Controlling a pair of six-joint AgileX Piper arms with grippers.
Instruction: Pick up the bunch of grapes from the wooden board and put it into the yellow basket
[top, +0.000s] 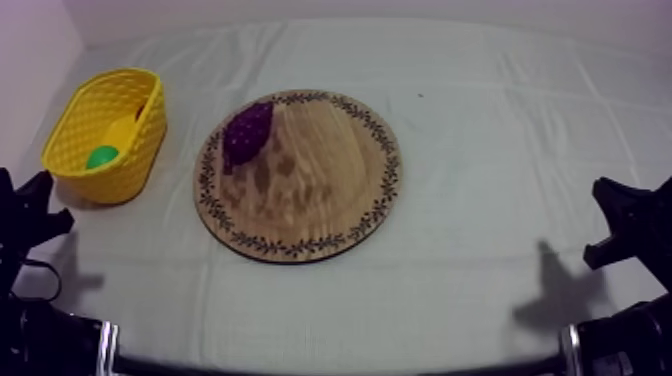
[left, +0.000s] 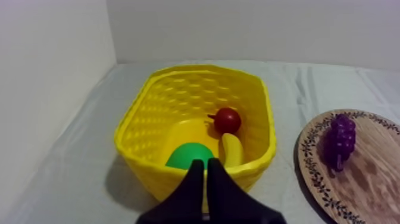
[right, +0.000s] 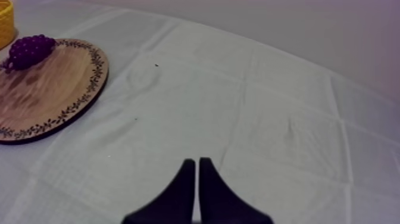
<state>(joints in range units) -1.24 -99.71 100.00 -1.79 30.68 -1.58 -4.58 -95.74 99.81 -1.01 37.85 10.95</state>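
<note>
Purple bunch of grapes (top: 248, 133) aslant on board (top: 320, 175)

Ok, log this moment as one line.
grapes: on board | basket: banana, green fruit, small red fruit inside | left gripper: shut, empty | right gripper: shut, empty | pick: not started
</note>
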